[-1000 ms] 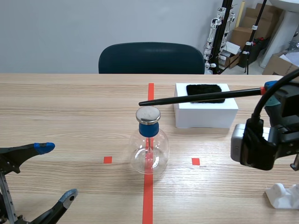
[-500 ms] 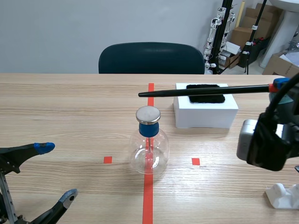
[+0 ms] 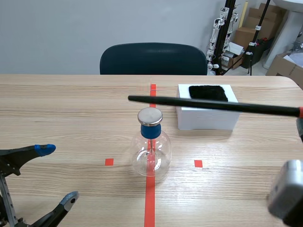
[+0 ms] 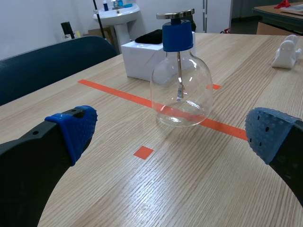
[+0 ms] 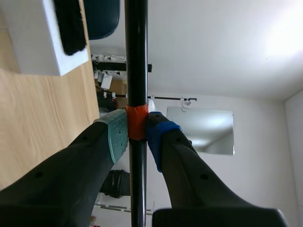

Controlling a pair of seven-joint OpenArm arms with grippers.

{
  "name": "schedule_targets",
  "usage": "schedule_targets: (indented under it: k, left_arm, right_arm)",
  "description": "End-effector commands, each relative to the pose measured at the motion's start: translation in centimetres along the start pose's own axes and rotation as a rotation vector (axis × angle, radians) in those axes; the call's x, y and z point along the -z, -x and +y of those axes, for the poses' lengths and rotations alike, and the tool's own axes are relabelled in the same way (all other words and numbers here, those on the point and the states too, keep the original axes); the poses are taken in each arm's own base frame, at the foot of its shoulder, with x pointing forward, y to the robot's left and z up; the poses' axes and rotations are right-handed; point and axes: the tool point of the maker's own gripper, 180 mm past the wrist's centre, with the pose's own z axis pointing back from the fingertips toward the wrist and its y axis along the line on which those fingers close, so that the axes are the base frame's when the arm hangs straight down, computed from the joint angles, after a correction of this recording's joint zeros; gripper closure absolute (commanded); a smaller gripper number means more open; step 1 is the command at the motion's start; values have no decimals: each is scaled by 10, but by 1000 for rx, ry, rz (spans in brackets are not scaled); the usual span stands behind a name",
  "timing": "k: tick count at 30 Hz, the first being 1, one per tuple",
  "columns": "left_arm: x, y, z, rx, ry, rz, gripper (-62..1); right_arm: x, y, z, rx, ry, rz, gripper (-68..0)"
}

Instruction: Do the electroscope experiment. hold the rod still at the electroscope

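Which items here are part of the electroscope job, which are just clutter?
In the job: black rod, electroscope, white box with the black pad on it, right gripper clamping the rod.
Lying about: white figurine, chair, open left gripper.

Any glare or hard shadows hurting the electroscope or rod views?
Scene view: even light, only a faint shadow under the electroscope. Left wrist view: small highlights on its glass, the inner stem readable. Right wrist view: bright wall behind, the rod dark against it.

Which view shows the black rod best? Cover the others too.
Scene view: nearly the whole rod shows. Right wrist view shows only the stretch near the right gripper, shut on it. Left wrist view misses it.
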Motion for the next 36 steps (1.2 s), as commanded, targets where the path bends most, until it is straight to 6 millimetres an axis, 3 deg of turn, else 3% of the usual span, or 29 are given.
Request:
schedule_targets:
  k: [1,17,36]
  left_arm:
    - [0,-8,9,22,-14,-28,-623]
    - [0,-8,9,22,-14,-28,-623]
    - [0,-8,9,22,-14,-28,-623]
  right_arm:
    - [-5,-4,-9,15,35,-6,4]
    - [-55,-36,-7,127,18,-83,4]
    - [-56,-36,-7,134,14,-83,3]
